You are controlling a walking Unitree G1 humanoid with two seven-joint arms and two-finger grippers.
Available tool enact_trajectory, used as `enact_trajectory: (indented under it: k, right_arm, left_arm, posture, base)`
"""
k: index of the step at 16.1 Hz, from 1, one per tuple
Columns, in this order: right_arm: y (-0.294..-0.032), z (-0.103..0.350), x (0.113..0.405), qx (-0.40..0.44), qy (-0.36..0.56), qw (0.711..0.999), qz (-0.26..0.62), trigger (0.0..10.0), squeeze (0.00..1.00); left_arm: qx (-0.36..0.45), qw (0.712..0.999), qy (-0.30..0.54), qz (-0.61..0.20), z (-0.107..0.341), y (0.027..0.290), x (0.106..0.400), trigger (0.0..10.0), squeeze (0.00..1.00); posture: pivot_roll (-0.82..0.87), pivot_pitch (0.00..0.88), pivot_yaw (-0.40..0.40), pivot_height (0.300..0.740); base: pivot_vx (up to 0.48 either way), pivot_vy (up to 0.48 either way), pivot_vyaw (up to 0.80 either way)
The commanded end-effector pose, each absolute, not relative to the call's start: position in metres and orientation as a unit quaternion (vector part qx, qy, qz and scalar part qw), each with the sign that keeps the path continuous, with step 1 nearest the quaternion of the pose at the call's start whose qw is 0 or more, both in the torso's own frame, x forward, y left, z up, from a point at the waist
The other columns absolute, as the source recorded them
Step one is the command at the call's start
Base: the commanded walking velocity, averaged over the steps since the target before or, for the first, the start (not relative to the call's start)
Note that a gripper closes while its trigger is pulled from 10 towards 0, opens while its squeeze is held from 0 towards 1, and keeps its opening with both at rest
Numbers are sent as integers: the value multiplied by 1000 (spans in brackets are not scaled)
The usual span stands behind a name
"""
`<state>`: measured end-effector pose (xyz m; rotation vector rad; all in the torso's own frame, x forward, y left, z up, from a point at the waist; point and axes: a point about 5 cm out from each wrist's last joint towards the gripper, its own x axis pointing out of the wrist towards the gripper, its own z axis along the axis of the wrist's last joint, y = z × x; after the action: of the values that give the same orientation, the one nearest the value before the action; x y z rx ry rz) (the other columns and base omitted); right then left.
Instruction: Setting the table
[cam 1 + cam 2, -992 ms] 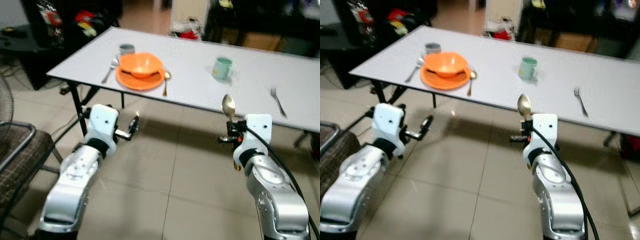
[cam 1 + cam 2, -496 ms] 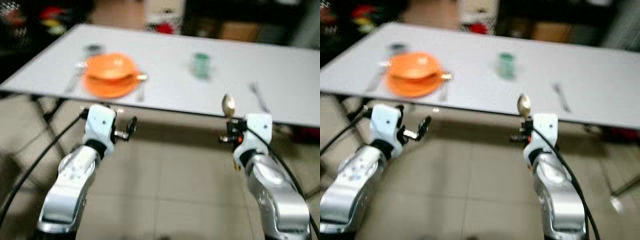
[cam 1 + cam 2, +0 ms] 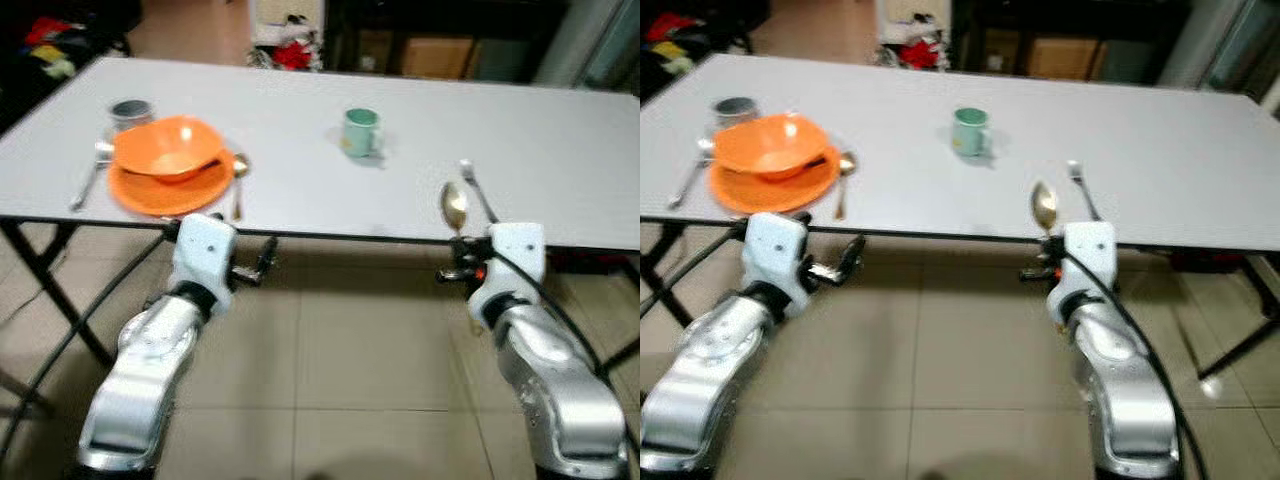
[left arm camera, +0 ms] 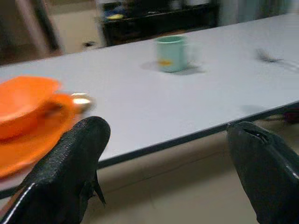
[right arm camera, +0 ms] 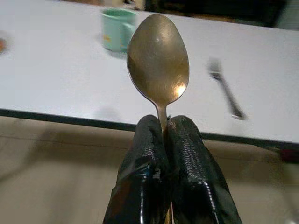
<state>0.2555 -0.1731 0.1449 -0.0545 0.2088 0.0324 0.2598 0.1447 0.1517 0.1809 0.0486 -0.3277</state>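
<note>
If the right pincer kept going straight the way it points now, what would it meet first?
Probably nothing close by; it would pass over the near edge of the white table. The right pincer, shut on the spoon, sits well above the level of that edge; the spoon bowl rises above the tabletop. The fork lies beyond. Depth is unclear.

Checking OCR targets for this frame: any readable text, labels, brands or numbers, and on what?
None readable.
Green mug: a small orange mark on its side, too blurred to tell whether it is text.
Orange bowl, orange plate, spoon held in the right gripper, fork and white table: no print visible.
Left gripper, open: no markings.
</note>
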Motion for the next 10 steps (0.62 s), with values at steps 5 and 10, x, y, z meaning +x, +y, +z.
enact_trajectory:
  k: [5,10]
  right_arm:
    - [-165,146,258,-17,103,993,47,10000,0]
    - [-157,141,257,-46,124,988,77,10000,0]
  left_arm:
    - [95,983,18,-154,155,150,257,10000,51]
    - [95,984,17,-153,157,151,257,10000,55]
  posture:
    - [108,0,-51,740]
    - [109,0,-48,740]
  base:
    - [259,0,0]
    - [281,0,160]
